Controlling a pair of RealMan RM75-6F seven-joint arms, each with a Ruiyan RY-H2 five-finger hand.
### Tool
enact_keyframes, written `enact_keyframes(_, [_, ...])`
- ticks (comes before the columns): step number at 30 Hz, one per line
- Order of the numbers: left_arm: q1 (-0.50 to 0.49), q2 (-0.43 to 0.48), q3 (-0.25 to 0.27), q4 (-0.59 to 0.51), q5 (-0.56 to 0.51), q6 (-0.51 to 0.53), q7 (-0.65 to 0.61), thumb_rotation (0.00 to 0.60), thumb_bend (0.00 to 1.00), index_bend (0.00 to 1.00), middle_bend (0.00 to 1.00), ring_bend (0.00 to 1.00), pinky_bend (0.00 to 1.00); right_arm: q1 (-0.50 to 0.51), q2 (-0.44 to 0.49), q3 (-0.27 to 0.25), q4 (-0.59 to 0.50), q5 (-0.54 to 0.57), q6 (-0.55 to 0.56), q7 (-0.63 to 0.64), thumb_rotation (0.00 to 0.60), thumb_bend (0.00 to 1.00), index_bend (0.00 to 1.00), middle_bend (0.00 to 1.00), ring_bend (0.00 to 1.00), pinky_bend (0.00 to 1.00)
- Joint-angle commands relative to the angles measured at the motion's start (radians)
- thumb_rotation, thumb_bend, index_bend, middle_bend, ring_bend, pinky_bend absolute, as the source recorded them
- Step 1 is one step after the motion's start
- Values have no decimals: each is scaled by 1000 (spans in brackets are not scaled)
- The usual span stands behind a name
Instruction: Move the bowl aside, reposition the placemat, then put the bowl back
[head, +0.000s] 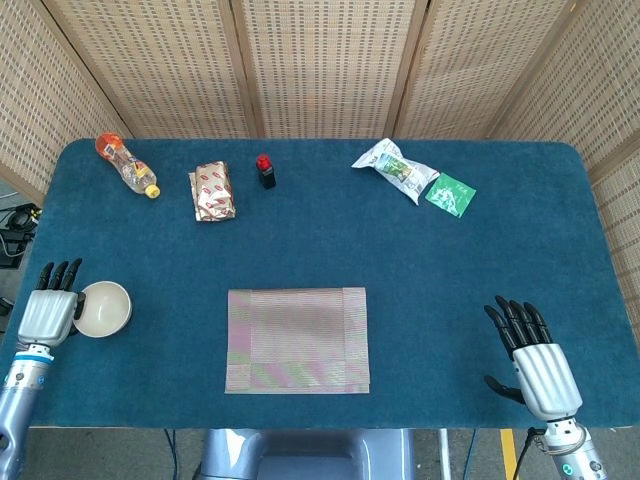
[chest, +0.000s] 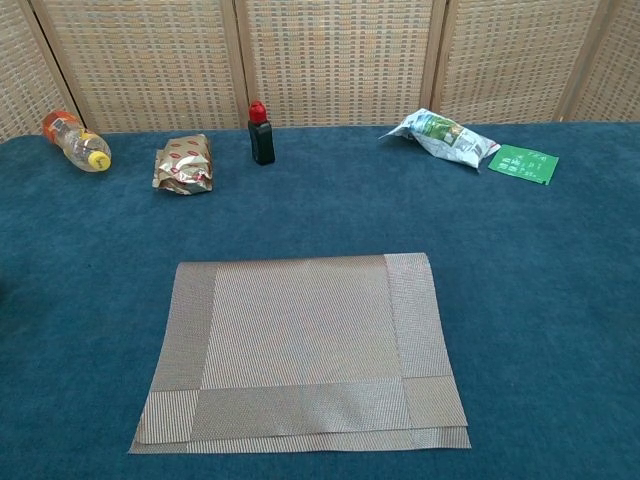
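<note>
The cream bowl (head: 103, 308) is at the table's far left in the head view, and my left hand (head: 48, 311) holds it by its left rim. Whether the bowl touches the cloth I cannot tell. The woven beige placemat (head: 297, 339) (chest: 300, 345) lies bare on the blue cloth near the front middle. My right hand (head: 532, 357) hovers open, fingers spread, near the front right corner, far from the mat. Neither hand nor the bowl shows in the chest view.
Along the back lie a plastic bottle (head: 126, 165), a foil snack pack (head: 212, 190), a small black bottle with a red cap (head: 265, 171), a white-green bag (head: 394, 167) and a green packet (head: 450, 194). A wicker screen stands behind the table.
</note>
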Motion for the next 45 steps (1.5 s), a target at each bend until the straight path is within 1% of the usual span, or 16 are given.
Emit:
enact_keyframes(1, [5, -22, 13, 37, 6, -16, -18, 600, 270, 627, 0, 0, 0, 0, 0, 0, 1, 0, -1, 0, 600, 91, 0, 0, 0, 0])
enact_keyframes(2, [5, -24, 14, 43, 7, -18, -21, 600, 265, 536, 0, 0, 0, 1, 0, 0, 1, 1, -2, 0, 600, 90, 0, 0, 0, 0])
enact_keyframes(3, [6, -27, 15, 50, 8, -20, -25, 600, 258, 409, 0, 0, 0, 1, 0, 0, 1, 1, -2, 0, 600, 90, 0, 0, 0, 0])
enact_keyframes(4, [6, -28, 15, 54, 9, -21, -29, 600, 253, 311, 0, 0, 0, 1, -1, 0, 1, 0, -2, -1, 600, 90, 0, 0, 0, 0])
enact_keyframes(5, [7, -28, 16, 57, 9, -23, -34, 600, 245, 165, 0, 0, 0, 1, -1, -1, 1, 0, -3, -1, 600, 90, 0, 0, 0, 0])
enact_keyframes(7, [8, -25, 15, 64, 11, -21, -45, 600, 236, 30, 0, 0, 0, 1, -1, -1, 1, 1, -3, -1, 600, 90, 0, 0, 0, 0])
enact_keyframes(8, [8, -24, 14, 67, 12, -18, -50, 600, 232, 1, 0, 0, 0, 1, -1, -1, 1, 1, -3, -1, 600, 91, 0, 0, 0, 0])
enact_keyframes(13, [8, -10, 0, 71, 18, 25, -110, 600, 190, 0, 0, 0, 0, 1, 0, 0, 1, 3, -4, 2, 600, 90, 0, 0, 0, 0])
enact_keyframes(17, [8, 23, -13, 41, 34, 86, -187, 600, 181, 0, 0, 0, 0, 2, 0, -1, 2, 1, -3, 3, 600, 91, 0, 0, 0, 0])
enact_keyframes(21, [7, 68, -17, -8, 59, 151, -225, 600, 181, 0, 0, 0, 0, 1, 0, -2, 1, -1, -2, 5, 600, 91, 0, 0, 0, 0])
enact_keyframes(26, [4, 134, -12, -118, 95, 209, -225, 600, 181, 0, 0, 0, 0, 1, 2, -3, 1, -2, -2, 7, 600, 91, 0, 0, 0, 0])
enact_keyframes(28, [1, 163, -2, -173, 108, 205, -218, 600, 181, 0, 0, 0, 0, 1, 2, -3, 0, -4, -2, 8, 600, 90, 0, 0, 0, 0])
enact_keyframes(32, [-12, 237, 20, -326, 140, 192, -151, 600, 181, 0, 0, 0, 0, 1, 2, -4, 4, -17, 8, 17, 600, 91, 0, 0, 0, 0])
enact_keyframes(37, [-19, 288, 27, -483, 181, 224, -59, 600, 181, 0, 0, 0, 0, 0, 5, -3, 4, -14, 10, 27, 600, 90, 0, 0, 0, 0])
enact_keyframes(42, [-24, 314, 22, -586, 194, 236, 11, 600, 181, 0, 0, 0, 0, 0, 8, -4, 2, -15, 10, 28, 600, 90, 0, 0, 0, 0])
enact_keyframes(45, [-26, 320, 19, -618, 193, 232, 38, 600, 181, 0, 0, 0, 0, -1, 10, -3, 1, -13, 12, 30, 600, 91, 0, 0, 0, 0])
